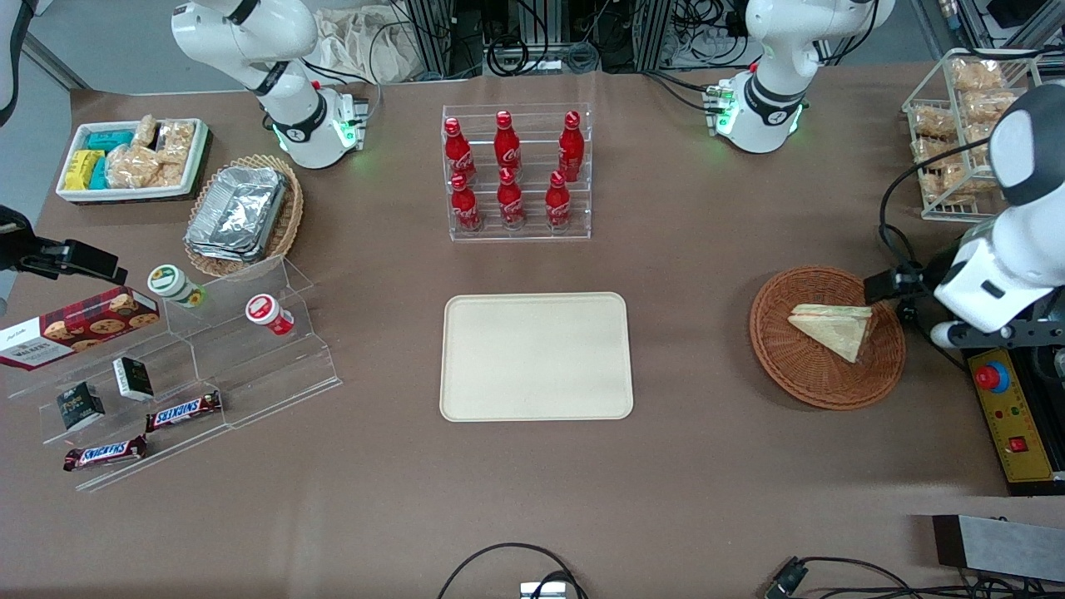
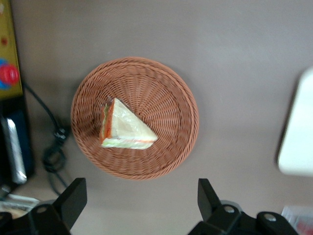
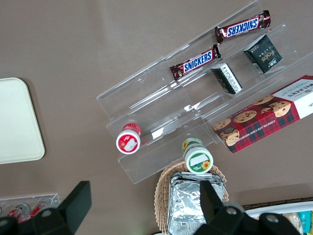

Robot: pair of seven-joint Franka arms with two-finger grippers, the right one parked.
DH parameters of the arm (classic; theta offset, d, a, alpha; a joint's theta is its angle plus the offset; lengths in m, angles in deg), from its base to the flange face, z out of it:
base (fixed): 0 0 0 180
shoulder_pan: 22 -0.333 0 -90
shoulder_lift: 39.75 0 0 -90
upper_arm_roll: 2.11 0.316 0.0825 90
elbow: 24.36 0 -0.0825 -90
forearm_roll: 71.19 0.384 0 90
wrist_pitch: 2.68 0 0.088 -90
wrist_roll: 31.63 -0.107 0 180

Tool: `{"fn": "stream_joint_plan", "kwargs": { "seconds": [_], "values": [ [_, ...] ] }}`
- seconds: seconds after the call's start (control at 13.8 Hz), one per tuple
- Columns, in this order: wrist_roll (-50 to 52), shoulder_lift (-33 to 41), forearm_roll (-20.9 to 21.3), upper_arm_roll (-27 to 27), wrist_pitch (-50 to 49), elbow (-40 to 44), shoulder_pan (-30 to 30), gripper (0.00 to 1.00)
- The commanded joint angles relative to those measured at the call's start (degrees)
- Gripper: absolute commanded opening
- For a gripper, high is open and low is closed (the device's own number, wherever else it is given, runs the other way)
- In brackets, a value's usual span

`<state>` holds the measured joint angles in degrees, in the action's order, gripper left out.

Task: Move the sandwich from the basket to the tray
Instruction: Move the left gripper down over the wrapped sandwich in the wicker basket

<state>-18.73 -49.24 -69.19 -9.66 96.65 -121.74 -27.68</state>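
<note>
The sandwich (image 1: 834, 327) (image 2: 124, 128), a pale triangular wedge with orange-red and green filling along one edge, lies flat in the round reddish-brown wicker basket (image 1: 799, 366) (image 2: 166, 93) toward the working arm's end of the table. The cream tray (image 1: 537, 356) (image 2: 298, 132) sits bare at the table's middle. My left gripper (image 2: 141, 200) hangs high above the table just off the basket's rim. It is open, with bare tabletop between its black fingers (image 2: 73, 199), and touches nothing.
A yellow control box (image 1: 1011, 416) (image 2: 7, 54) with a red button and a black cable (image 2: 54, 147) lie beside the basket. A rack of red bottles (image 1: 517, 170) stands farther back than the tray. A wire rack of snacks (image 1: 957, 125) stands farther back than the basket.
</note>
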Motion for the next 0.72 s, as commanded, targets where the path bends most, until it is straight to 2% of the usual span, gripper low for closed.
{"fn": "stream_joint_plan", "kwargs": {
  "seconds": [0.0, 0.14, 0.36, 0.43, 0.65],
  "values": [
    [13.9, 0.7, 1.5, -0.4, 7.7, -8.0, -0.4, 1.0],
    [16.1, 1.0, 4.7, 0.1, 13.1, -13.3, -1.0, 1.0],
    [21.9, 1.0, 6.9, 2.4, 22.9, -21.6, -1.1, 1.0],
    [24.7, 1.0, 6.9, 4.0, 27.5, -24.6, -1.1, 1.0],
    [33.4, -1.9, 7.1, 4.6, 35.5, -27.9, -1.1, 1.0]
  ]
}}
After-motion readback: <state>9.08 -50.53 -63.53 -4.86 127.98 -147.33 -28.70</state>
